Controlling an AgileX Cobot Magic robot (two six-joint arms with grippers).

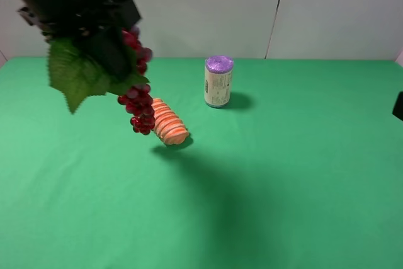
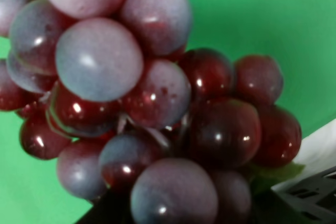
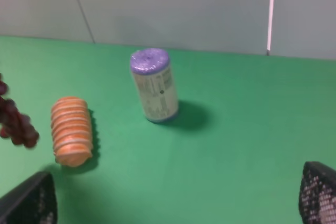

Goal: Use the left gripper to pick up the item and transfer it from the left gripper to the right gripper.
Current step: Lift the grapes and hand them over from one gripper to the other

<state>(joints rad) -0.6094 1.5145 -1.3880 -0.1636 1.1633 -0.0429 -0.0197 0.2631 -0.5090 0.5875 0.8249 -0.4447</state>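
My left gripper (image 1: 116, 61) is shut on the bunch of dark red grapes (image 1: 140, 108) and holds it high above the table's back left. The bunch hangs down with its green leaf (image 1: 75, 75) spread to the left. In the left wrist view the grapes (image 2: 152, 103) fill the picture and hide the jaws. My right gripper (image 3: 173, 200) is open and empty, with its black fingers (image 3: 29, 203) wide apart high over the table. In the high view only a black bit of it (image 1: 398, 105) shows at the right edge. The tail of the grapes (image 3: 16, 121) shows in the right wrist view.
A ribbed orange roll (image 1: 169, 123) lies on the green table (image 1: 283, 187) just right of the hanging bunch, also in the right wrist view (image 3: 71, 129). A purple-topped can (image 1: 218, 81) stands upright behind it, also in the right wrist view (image 3: 155, 85). A white wall stands at the back.
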